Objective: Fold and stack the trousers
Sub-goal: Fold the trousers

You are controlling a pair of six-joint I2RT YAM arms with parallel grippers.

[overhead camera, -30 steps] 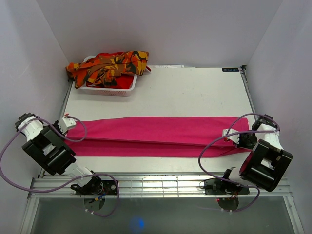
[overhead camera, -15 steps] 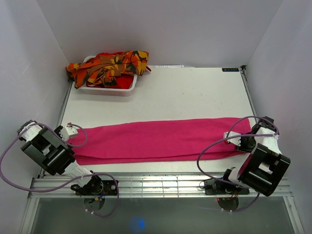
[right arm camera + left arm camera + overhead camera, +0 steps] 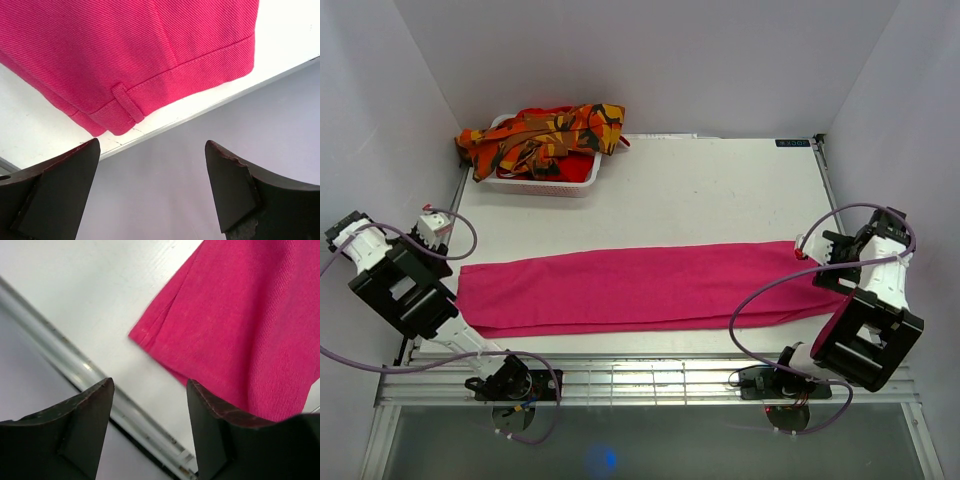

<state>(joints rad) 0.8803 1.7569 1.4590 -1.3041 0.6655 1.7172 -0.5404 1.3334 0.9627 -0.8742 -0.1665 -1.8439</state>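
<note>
Magenta-pink cloth: the pink trousers (image 3: 640, 288) lie flat as one long band, folded lengthwise, across the near half of the white surface (image 3: 720, 190). The band runs left to right, roughly parallel with the near edge. Its right end is the waistband, where the right wrist view shows a belt loop (image 3: 127, 102). The left wrist view shows a hemmed corner at its left end.

The camouflage trousers (image 3: 545, 135), orange with black and yellow patches, sit heaped in a white slotted basket (image 3: 535, 186) at the far-left corner. They spill over its rim on both sides, well apart from the pink pair.

The left pincer (image 3: 432, 228) hangs just off the left end of the band. Its fingers are spread, with nothing between them. The right pincer (image 3: 812, 252) hangs above the waistband end, spread wide and likewise holding nothing.

Plain pale walls (image 3: 650, 60) enclose the surface on three sides. Metal rails (image 3: 650, 375) along the near edge carry the two arm bases. A small dark label (image 3: 793, 143) marks the far-right corner.
</note>
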